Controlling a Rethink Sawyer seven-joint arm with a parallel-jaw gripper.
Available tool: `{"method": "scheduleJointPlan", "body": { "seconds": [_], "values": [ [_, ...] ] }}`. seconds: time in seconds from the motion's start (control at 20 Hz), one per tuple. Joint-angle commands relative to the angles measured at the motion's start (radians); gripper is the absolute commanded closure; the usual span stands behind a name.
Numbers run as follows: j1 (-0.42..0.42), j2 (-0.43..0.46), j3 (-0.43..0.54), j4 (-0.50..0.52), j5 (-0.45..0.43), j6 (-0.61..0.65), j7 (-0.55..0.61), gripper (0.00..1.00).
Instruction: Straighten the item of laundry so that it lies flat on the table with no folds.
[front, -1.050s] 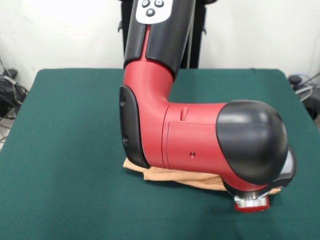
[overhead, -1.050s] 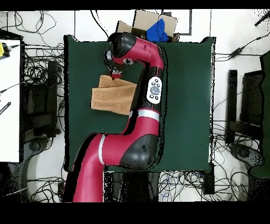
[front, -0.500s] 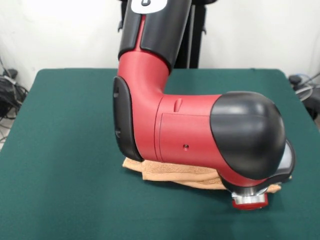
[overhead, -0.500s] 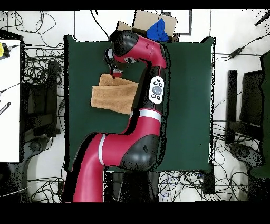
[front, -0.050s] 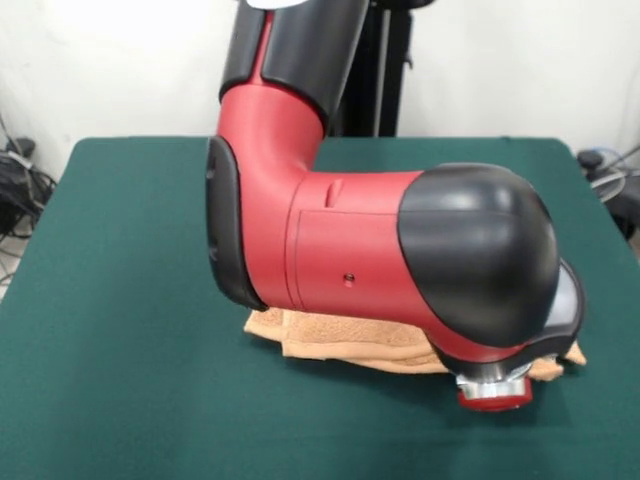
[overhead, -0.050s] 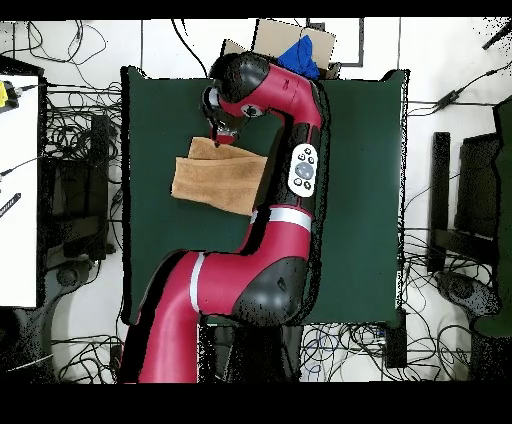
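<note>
The item of laundry is an orange-tan towel lying in folded layers on the left half of the green table in the overhead view. My gripper is down at the towel's edge farthest from the robot's base. It holds the cloth. In the front view the red and black arm covers the gripper. There the towel shows only as a rumpled strip under the arm on the table.
A cardboard box with a blue object in it stands just beyond the table's top edge in the overhead view. Cables lie on the floor all round, and a white desk stands at the left.
The arm has swung slightly, and the gripper has shifted a little away from the base along the towel's far edge. The towel's far edge has shifted slightly with it.
</note>
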Motion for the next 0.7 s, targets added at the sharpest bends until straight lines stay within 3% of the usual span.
{"method": "scheduleJointPlan", "body": {
  "seconds": [0.05, 0.4, 0.7],
  "values": [
    [-0.048, -0.062, 0.089, 0.190, 0.000, 0.124, 0.002, 1.00],
    [-0.070, -0.085, 0.094, 0.199, -0.002, 0.171, 0.002, 1.00],
    [-0.071, -0.044, 0.107, 0.205, -0.039, 0.036, -0.055, 1.00]
  ]
}}
